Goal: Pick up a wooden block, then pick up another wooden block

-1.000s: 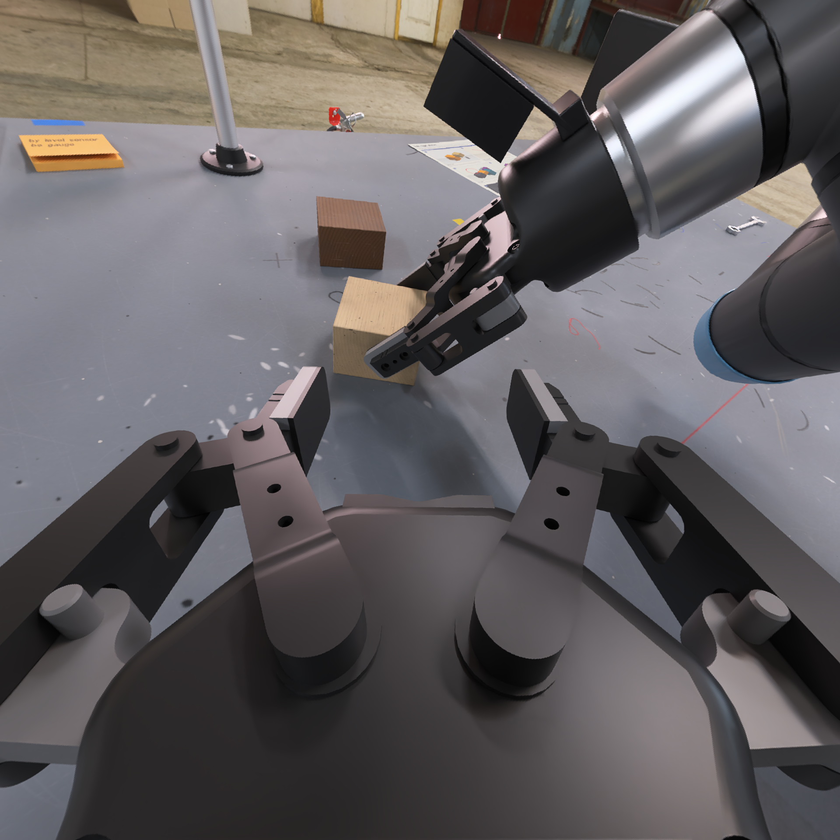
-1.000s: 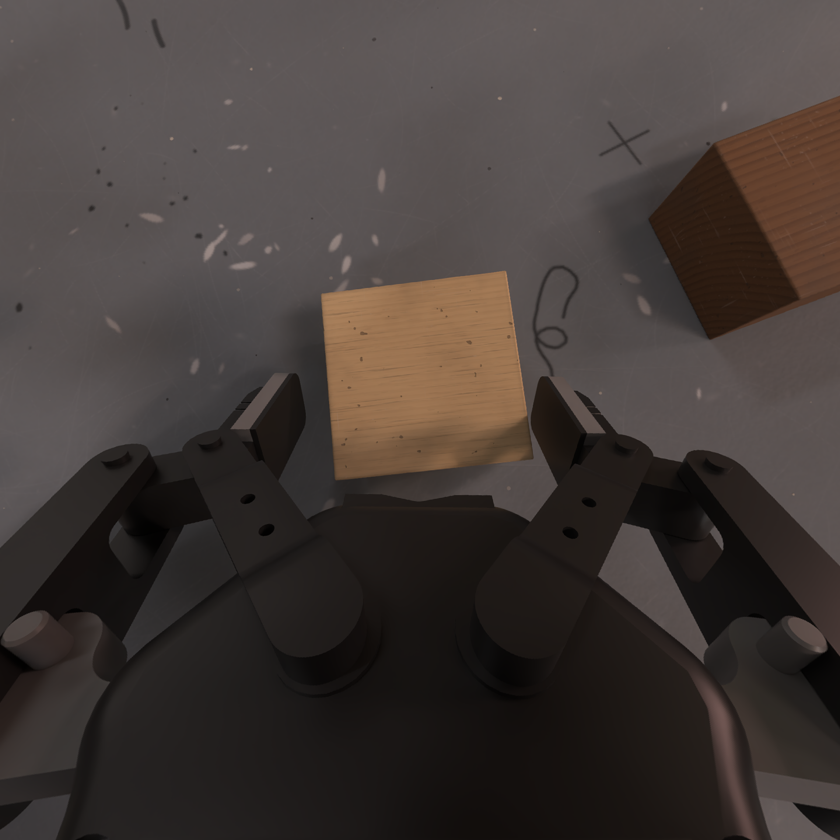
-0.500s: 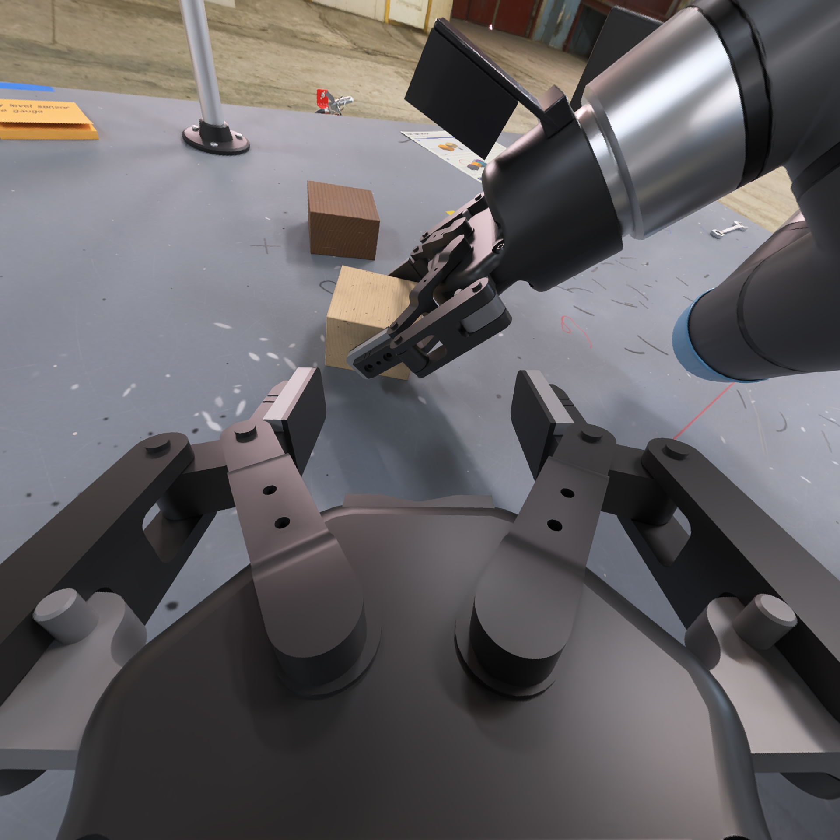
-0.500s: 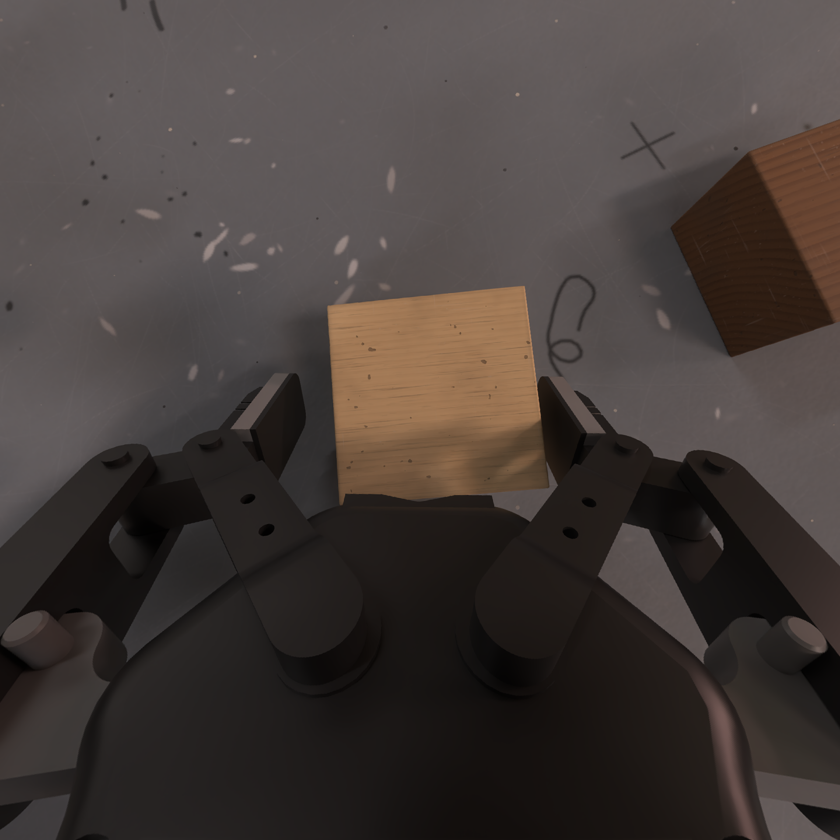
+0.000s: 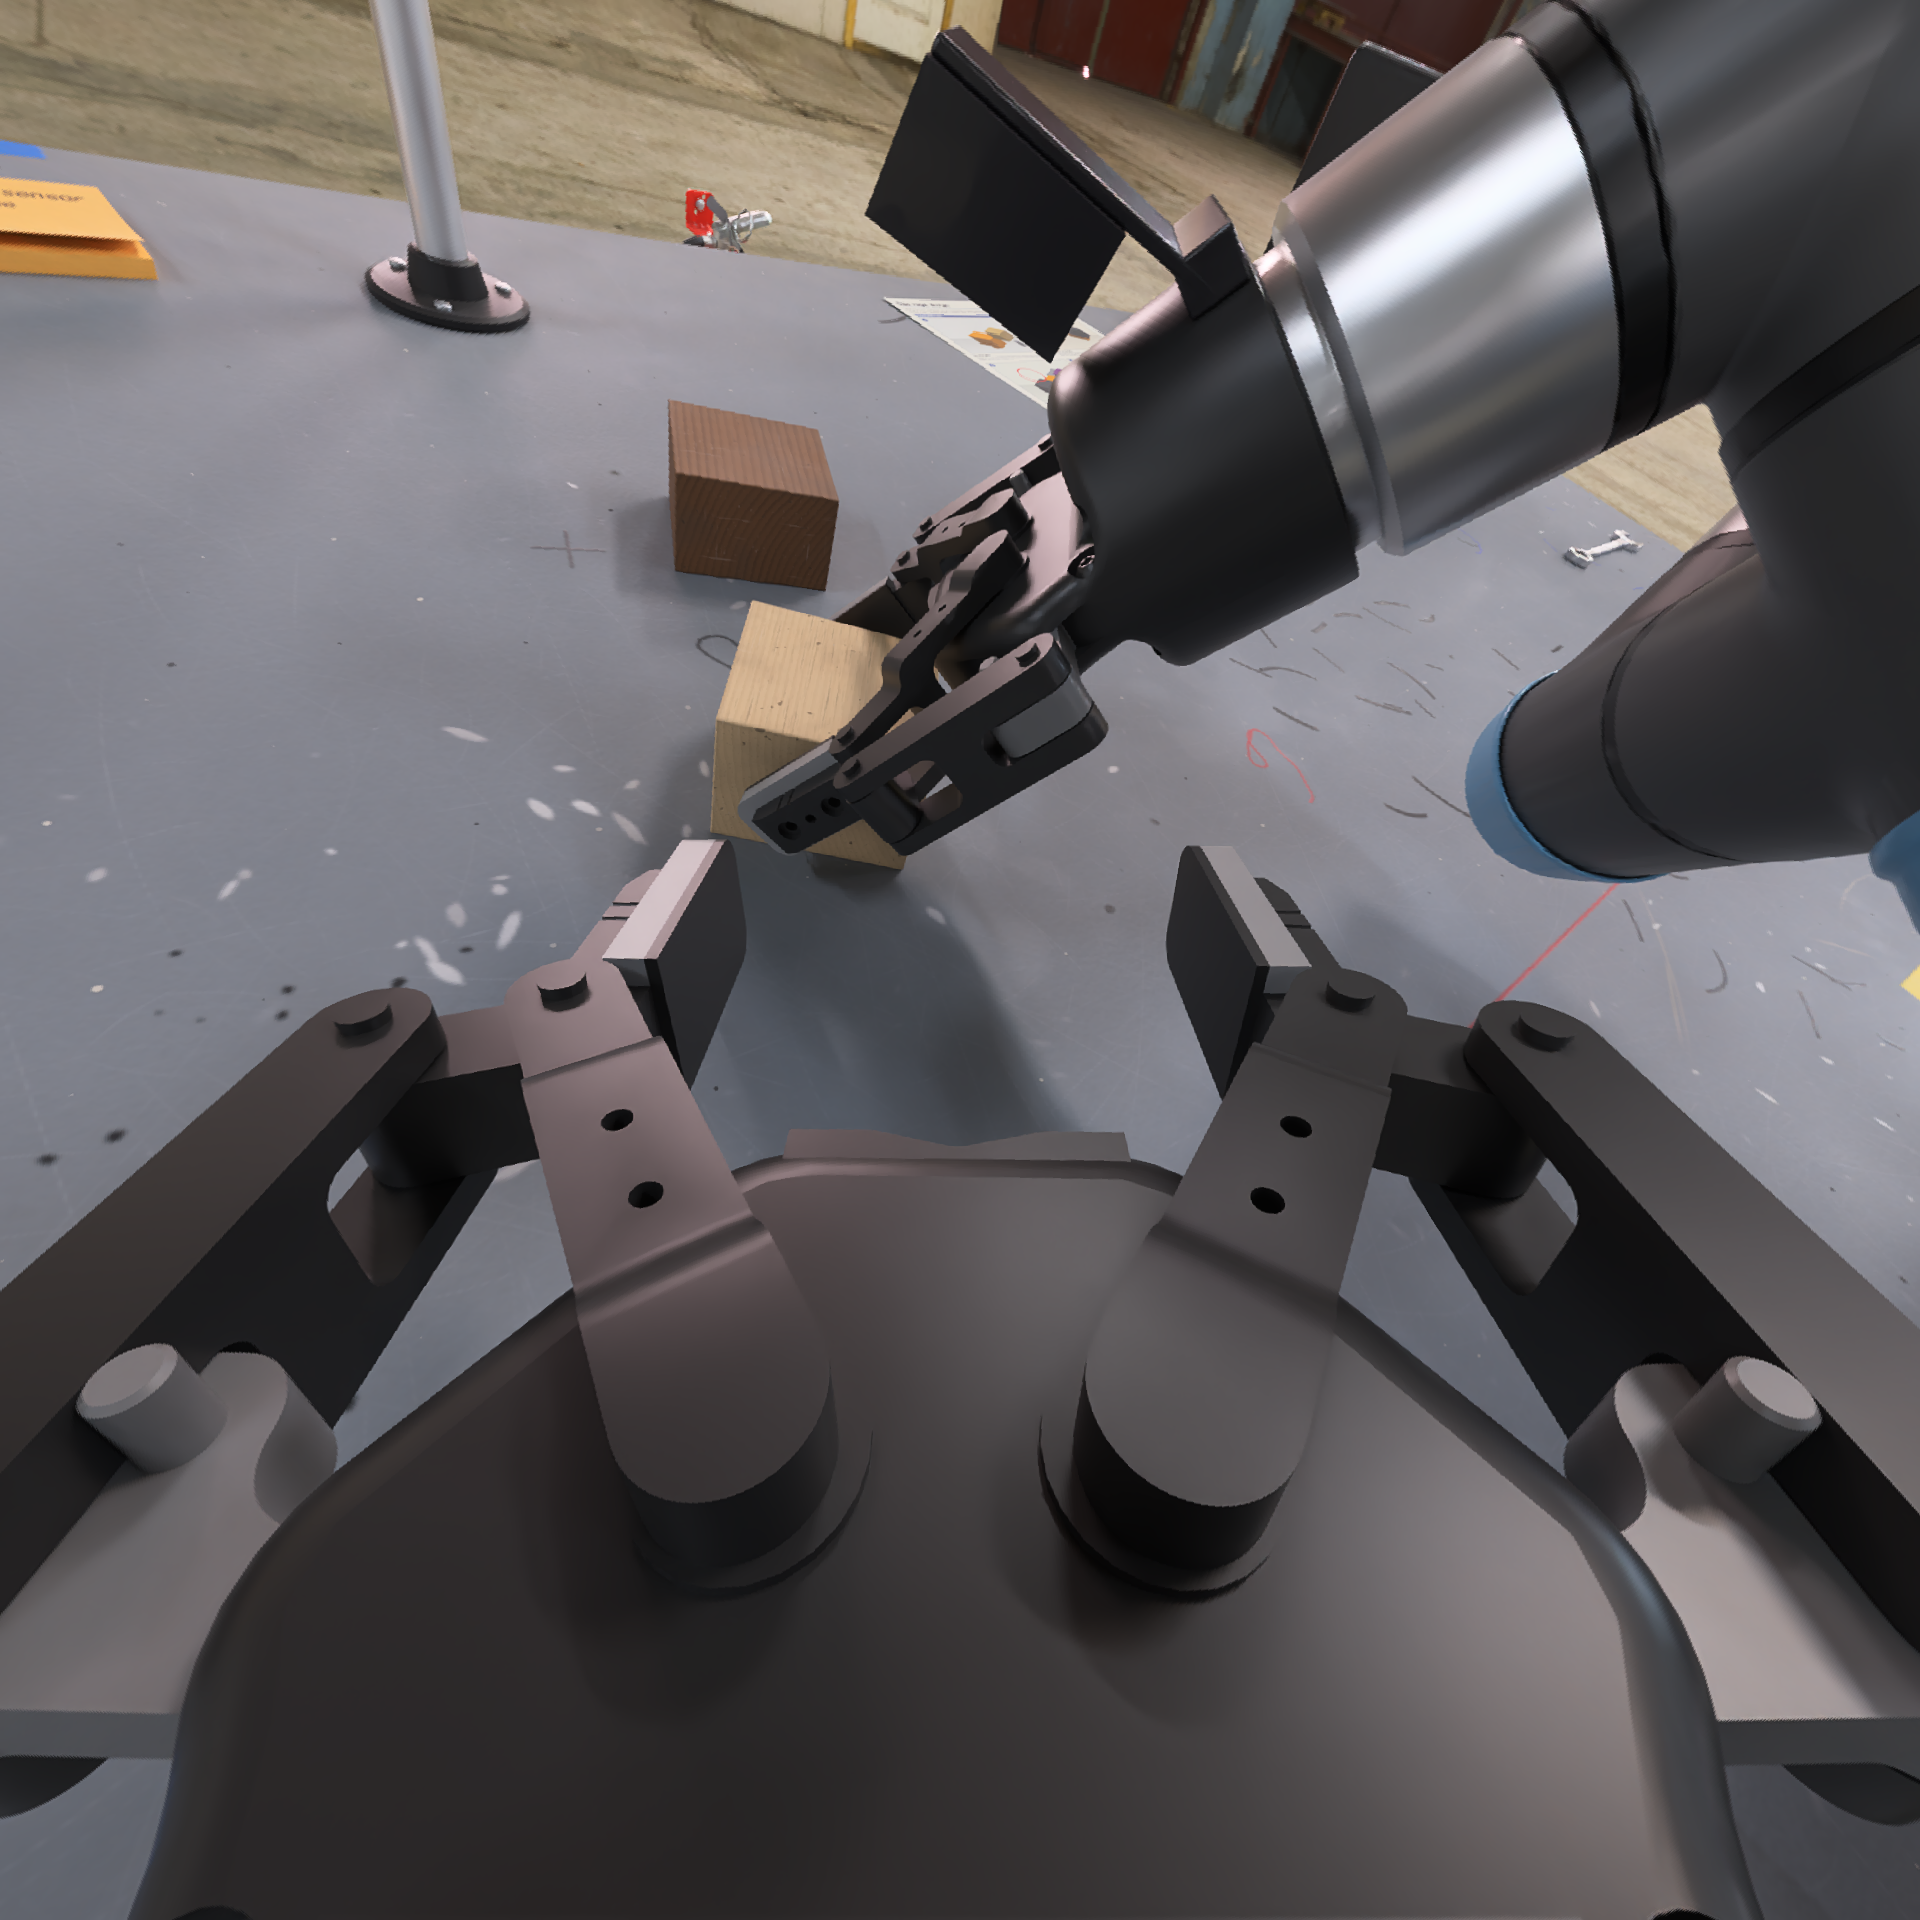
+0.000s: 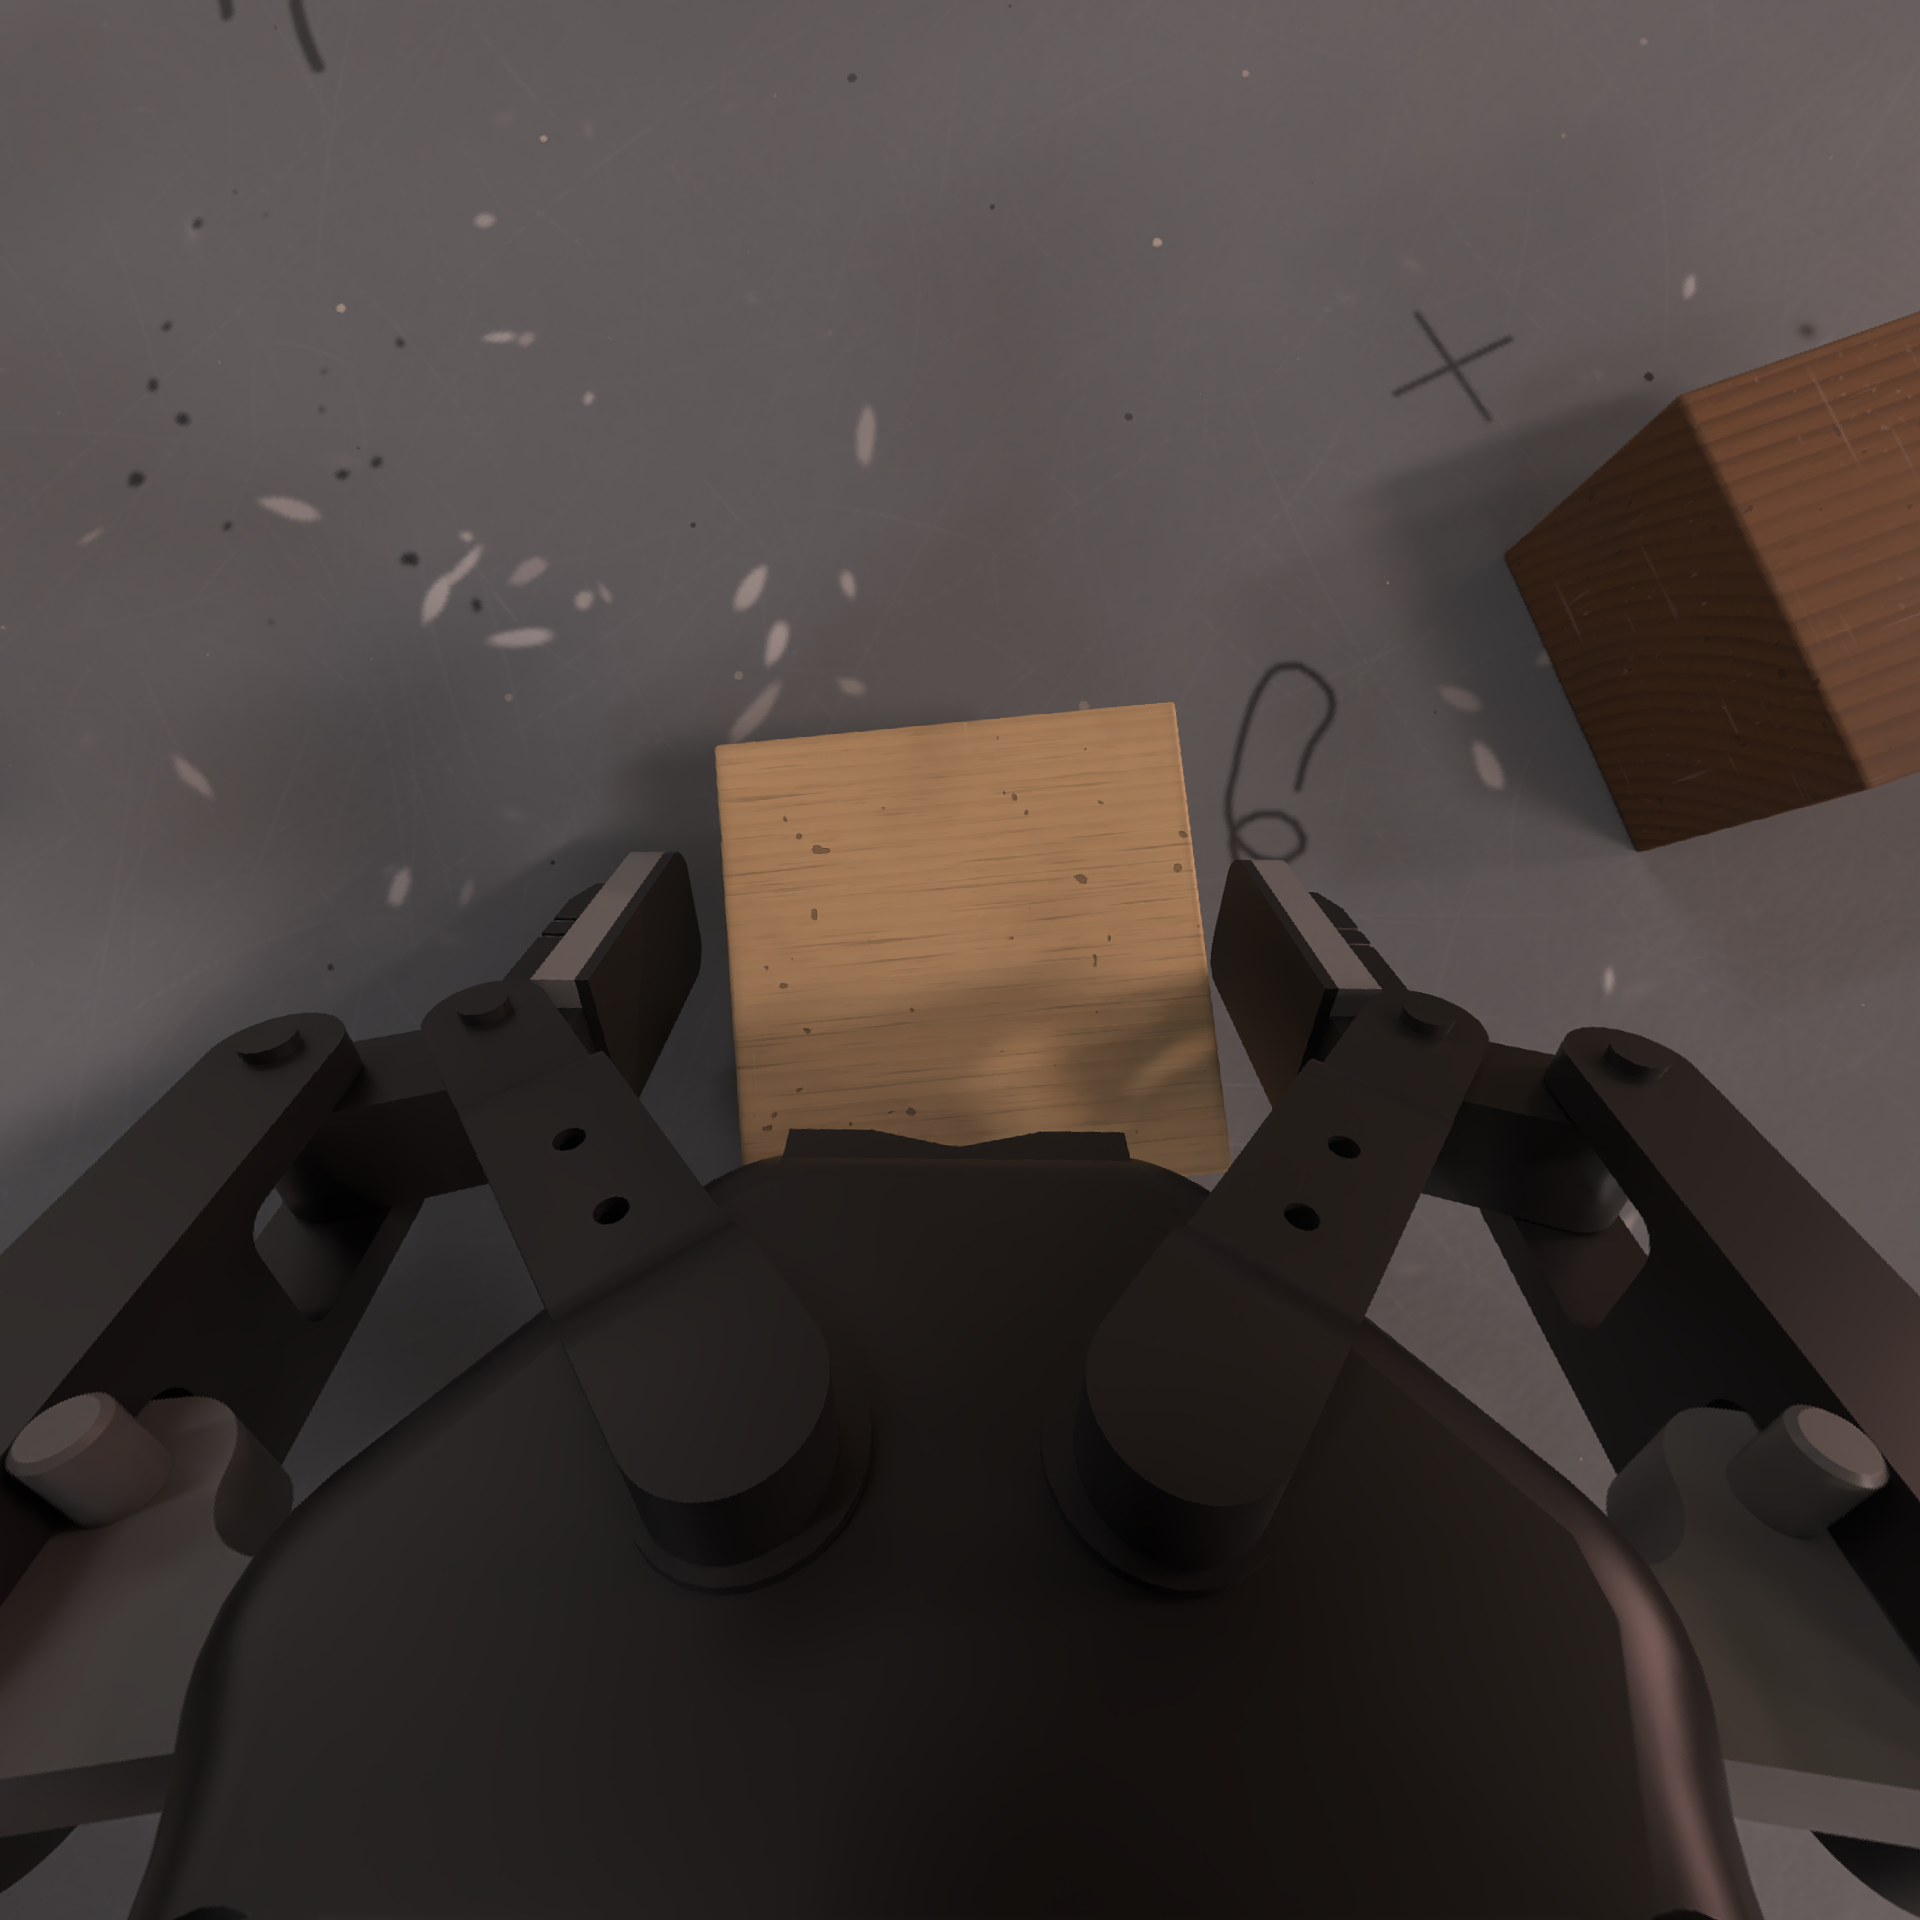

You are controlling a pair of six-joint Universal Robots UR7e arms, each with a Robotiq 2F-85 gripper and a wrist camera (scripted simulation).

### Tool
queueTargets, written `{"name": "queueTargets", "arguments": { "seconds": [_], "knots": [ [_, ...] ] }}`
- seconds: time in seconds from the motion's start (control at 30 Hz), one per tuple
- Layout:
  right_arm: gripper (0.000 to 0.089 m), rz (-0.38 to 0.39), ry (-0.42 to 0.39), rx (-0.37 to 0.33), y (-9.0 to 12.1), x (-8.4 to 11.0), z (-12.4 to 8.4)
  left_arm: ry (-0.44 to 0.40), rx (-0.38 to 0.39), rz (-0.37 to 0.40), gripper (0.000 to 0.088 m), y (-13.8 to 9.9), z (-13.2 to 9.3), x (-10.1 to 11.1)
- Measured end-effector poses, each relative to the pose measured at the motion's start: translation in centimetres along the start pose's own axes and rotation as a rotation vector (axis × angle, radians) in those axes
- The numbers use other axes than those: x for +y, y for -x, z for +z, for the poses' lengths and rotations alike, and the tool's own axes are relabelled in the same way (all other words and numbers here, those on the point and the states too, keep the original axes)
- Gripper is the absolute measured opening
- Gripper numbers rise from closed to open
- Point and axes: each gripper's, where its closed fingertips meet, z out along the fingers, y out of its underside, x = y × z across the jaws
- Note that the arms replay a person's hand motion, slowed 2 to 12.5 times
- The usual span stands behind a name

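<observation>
A light wooden block (image 6: 966, 925) rests on the grey table, between the open fingers of my right gripper (image 6: 956, 945). Narrow gaps show on both sides of it. The same light block (image 5: 795, 717) shows in the left wrist view, with the right gripper (image 5: 883, 748) straddling it from above. A dark brown wooden block (image 5: 750, 496) stands just behind it, and shows at the right edge of the right wrist view (image 6: 1756, 623). My left gripper (image 5: 951, 935) is open and empty, just in front of the light block.
A metal pole on a round base (image 5: 442, 281) stands at the back left. An orange card (image 5: 62, 234) lies at the far left, a paper sheet (image 5: 971, 338) behind the right arm, and a small metal part (image 5: 1600, 548) at the far right.
My right gripper has come down over the light block, which now sits centred between its fingers. The left wrist view has shifted slightly; its gripper stays open.
</observation>
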Motion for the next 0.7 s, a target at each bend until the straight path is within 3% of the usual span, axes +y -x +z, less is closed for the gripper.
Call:
{"name": "queueTargets", "arguments": {
  "seconds": [0.7],
  "knots": [
    [0.0854, -0.038, 0.008, -0.027, 0.12, -0.48, 0.45, 0.004, 0.046, -0.016, 0.072, -0.77, 0.27, 0.23]
  ]
}}
